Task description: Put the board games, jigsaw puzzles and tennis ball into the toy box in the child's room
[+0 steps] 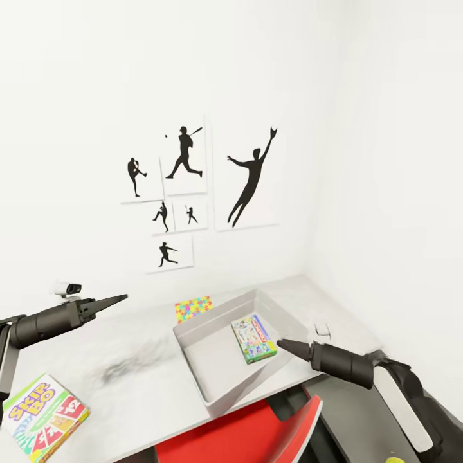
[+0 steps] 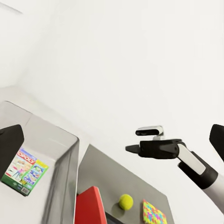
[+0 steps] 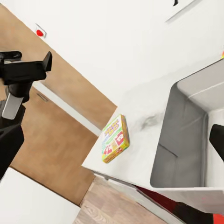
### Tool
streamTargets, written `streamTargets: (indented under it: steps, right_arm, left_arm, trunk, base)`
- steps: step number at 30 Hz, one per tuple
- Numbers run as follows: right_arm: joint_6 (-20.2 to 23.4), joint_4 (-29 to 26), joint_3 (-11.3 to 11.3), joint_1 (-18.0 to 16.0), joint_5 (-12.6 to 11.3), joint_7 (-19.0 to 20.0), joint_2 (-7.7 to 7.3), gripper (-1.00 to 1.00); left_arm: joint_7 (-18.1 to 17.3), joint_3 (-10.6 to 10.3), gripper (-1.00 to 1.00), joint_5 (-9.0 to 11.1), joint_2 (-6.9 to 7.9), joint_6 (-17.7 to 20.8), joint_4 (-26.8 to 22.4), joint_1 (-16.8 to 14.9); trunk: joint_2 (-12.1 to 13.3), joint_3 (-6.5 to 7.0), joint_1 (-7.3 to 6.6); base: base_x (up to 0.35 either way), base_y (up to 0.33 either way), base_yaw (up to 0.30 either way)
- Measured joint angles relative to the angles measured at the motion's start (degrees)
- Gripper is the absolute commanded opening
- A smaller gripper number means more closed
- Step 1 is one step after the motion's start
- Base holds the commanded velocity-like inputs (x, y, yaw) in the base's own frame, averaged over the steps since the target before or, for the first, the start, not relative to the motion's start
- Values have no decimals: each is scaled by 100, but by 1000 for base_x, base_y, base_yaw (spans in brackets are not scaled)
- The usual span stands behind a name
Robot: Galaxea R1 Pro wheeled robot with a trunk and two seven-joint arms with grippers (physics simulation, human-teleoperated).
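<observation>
We read "SKIP-BO" on the yellow-red-green printed box lying on the light grey desk, and "OPOLY" on the green-edged box inside the opaque grey bin. Our left wrist view adds a yellow-green ball beside a multicoloured puzzle board. Left gripper and right gripper both appear pinched together, empty.

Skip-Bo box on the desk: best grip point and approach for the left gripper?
Take the Skip-Bo box by its edge at the table front. It lies flat near that near-left corner, so a top-down pinch has little thickness to bite. I'd bring the left gripper in low from the front, across the thin side, or slide the box to overhang first.
</observation>
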Motion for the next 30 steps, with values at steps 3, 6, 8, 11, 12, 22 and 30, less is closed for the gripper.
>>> streamTargets:
  steps: [3, 6, 8, 11, 12, 22, 30]
  right_arm:
    - [-40, -213, -55, 227, -5, -2, 11, 100]
    - [-69, -240, -72, 302, -3, -41, 18, 100]
    - [-75, -202, -75, 316, -5, -98, 20, 100]
    - [-81, -116, -75, 330, -9, -278, 20, 100]
    - [-82, -103, -76, 331, -10, -324, 21, 100]
    - [-99, 96, -81, 338, -8, -559, 21, 100]
    - [-154, 230, -84, 339, 5, -570, 22, 100]
  left_arm:
    - [0, 26, 100, 4, 0, -2, -1, 5]
    - [0, 52, 100, 6, 0, -2, -1, 6]
    - [0, 68, 100, 7, 0, -1, -1, 6]
    - [0, 114, 100, 6, 3, 1, -2, 7]
    - [0, 125, 100, 6, 6, 3, -3, 7]
    - [1, 193, 100, 7, 23, 7, -1, 7]
    - [1, 252, 100, 8, 22, 5, -2, 8]
  trunk:
    - [0, 27, 0]
    - [0, 55, 0]
    - [1, 73, 1]
    - [2, 90, 1]
    - [2, 94, 1]
    - [1, 100, 1]
    - [1, 110, 0]
  base:
    - [0, 0, -78]
    - [-7, 0, -77]
    - [-40, 13, -74]
    - [-101, 110, -40]
    - [-135, 173, -16]
    - [-51, 61, -5]
    - [-3, 4, 0]
